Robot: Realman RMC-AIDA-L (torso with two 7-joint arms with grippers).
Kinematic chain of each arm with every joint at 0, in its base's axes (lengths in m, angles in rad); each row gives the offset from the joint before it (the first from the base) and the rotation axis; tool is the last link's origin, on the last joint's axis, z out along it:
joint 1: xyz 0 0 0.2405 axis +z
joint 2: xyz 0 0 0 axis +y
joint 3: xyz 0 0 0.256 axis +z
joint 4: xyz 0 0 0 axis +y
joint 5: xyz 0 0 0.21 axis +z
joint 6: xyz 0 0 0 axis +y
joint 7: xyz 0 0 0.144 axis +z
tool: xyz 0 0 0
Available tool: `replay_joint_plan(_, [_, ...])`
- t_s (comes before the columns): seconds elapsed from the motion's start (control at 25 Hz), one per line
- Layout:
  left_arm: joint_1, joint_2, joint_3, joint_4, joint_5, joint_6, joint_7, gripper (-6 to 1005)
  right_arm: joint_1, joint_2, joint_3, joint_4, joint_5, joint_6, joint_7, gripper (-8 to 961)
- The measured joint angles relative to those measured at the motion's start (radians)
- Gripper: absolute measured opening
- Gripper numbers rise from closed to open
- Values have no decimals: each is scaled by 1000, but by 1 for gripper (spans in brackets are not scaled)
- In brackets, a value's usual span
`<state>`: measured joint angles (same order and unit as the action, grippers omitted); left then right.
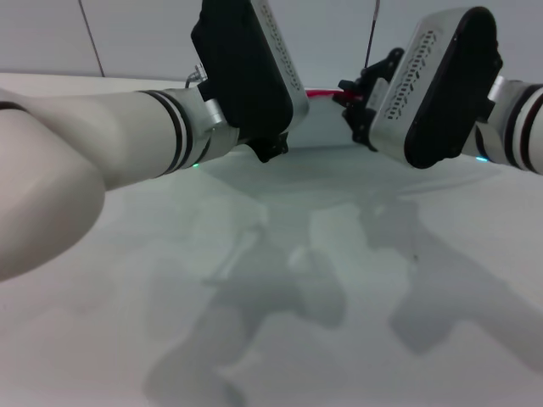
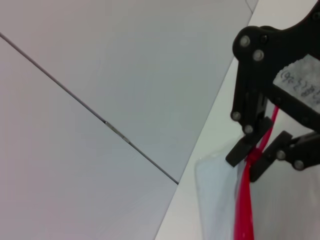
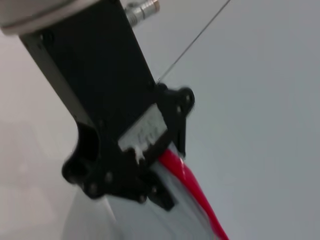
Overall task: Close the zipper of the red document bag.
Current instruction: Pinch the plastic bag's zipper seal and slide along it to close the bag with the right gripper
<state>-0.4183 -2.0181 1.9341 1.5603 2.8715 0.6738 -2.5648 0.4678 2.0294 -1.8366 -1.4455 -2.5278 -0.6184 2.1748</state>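
Note:
The red document bag (image 1: 321,125) hangs above the table between my two raised arms, its red zipper (image 1: 317,93) along the top edge. In the left wrist view my right gripper (image 2: 256,156) is shut on the zipper (image 2: 245,210), with the bag (image 2: 215,200) hanging below it. In the head view the right gripper (image 1: 353,98) sits at the strip's right end. The right wrist view shows my left gripper (image 3: 159,165) clamped on the bag (image 3: 132,220) where the zipper (image 3: 196,196) comes out of it. Its black housing hides most of the left gripper (image 1: 270,149) in the head view.
The pale table (image 1: 254,297) lies below both arms and carries their shadows. A grey panelled wall (image 2: 100,100) with a thin seam stands behind the bag. The bulky forearms fill the upper head view and hide most of the bag.

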Motion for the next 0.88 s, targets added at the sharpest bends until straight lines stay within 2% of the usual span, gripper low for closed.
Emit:
replay_joint_plan(0.52, [19,-1,0,45,0,-3,11,59,10,-1,72,81,-14,27,1,81])
replay_joint_plan(0.88, [94,-4,-20,166,0,3,48,58,44,0,173,218,-49,77,7,79])
